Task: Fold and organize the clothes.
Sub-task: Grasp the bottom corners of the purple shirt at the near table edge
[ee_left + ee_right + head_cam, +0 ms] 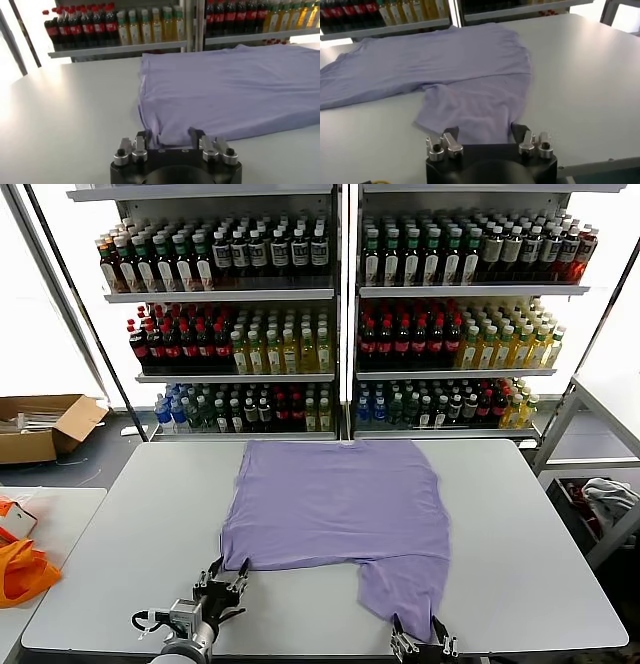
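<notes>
One lavender short-sleeved T-shirt (335, 504) lay on the white table, plain side up, with no print visible. It was partly folded: the main body formed a broad, roughly rectangular panel across the table centre, its far edge toward 12 o'clock near the shelving side. A narrower flap extended from the panel toward 5 o'clock, ending close to the table's near edge. The near-left corner sat at about 7 o'clock. Shallow wrinkles crossed the fabric surface.
</notes>
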